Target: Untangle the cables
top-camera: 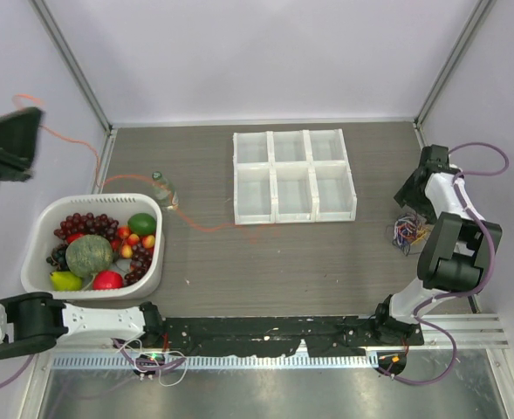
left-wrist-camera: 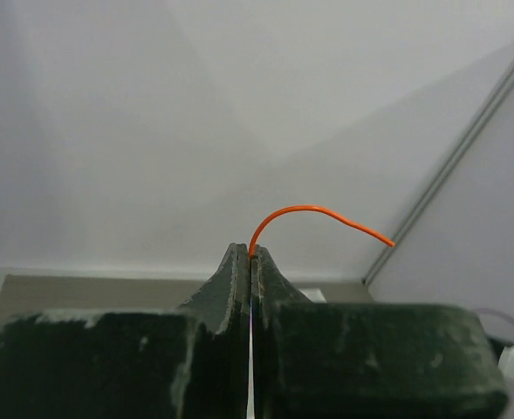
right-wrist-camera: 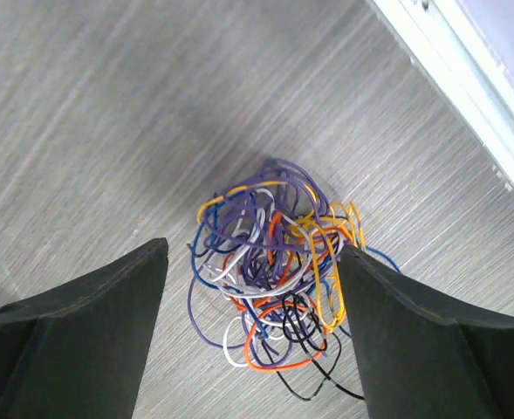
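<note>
My left gripper is shut on one end of a thin red-orange cable, whose free tip curls up and to the right. In the top view this gripper is raised high at the far left, and the red-orange cable trails down from it across the table toward the white tray. The other cables lie in a tangled ball of purple, blue, white, yellow, orange and black strands. My right gripper is open just above the ball, one finger on each side. The ball lies near the right wall, below the right gripper.
A white basket full of fruit stands at the front left. A white six-compartment tray sits at the back centre. A small clear object lies beside the basket. Enclosure walls and metal rails bound the table close to the ball.
</note>
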